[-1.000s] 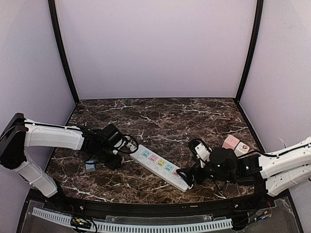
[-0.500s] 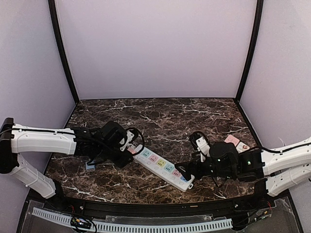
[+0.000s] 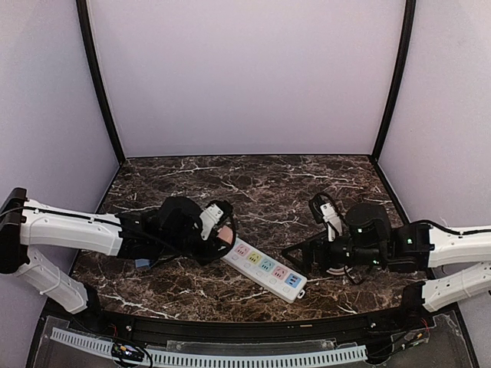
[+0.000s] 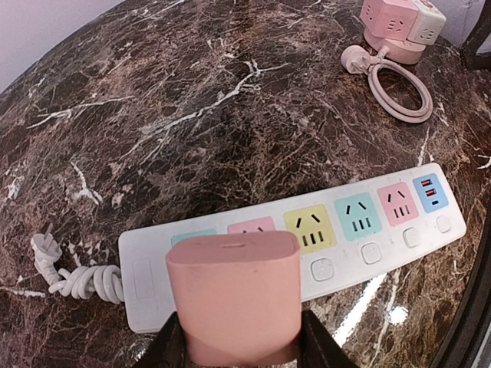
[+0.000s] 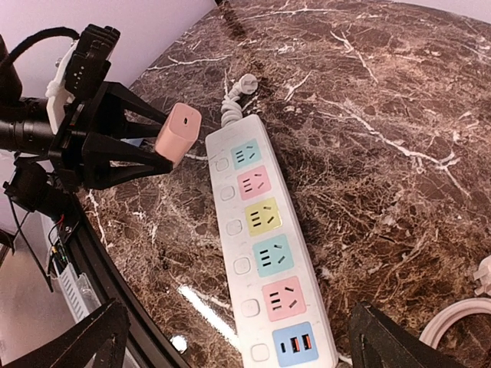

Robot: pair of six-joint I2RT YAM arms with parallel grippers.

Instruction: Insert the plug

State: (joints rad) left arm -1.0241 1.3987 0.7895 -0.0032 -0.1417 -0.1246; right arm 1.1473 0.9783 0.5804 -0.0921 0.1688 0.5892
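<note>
A pink plug (image 4: 234,295) is clamped between the fingers of my left gripper (image 4: 234,345), which is shut on it. In the top view the plug (image 3: 223,230) and left gripper (image 3: 219,238) hover over the left end of the white power strip (image 3: 266,268). The strip (image 4: 360,230) lies flat with green, pink, yellow, blue and pink sockets and a blue USB block. My right gripper (image 3: 307,257) stands open just right of the strip's USB end. In the right wrist view the strip (image 5: 265,230) runs between its spread fingers (image 5: 84,337), and the plug (image 5: 178,134) shows beside the green socket.
The strip's own coiled white cord and plug (image 4: 77,276) lie off its left end. A pink cube socket (image 4: 399,27) with a looped cord (image 4: 399,84) sits at the far right. A small blue item (image 3: 143,263) lies under the left arm. Black frame rail (image 3: 230,326) along the near edge.
My left gripper carried the pink plug rightward to above the strip's left end. The right gripper lifted off the strip's end, and the strip shifted right.
</note>
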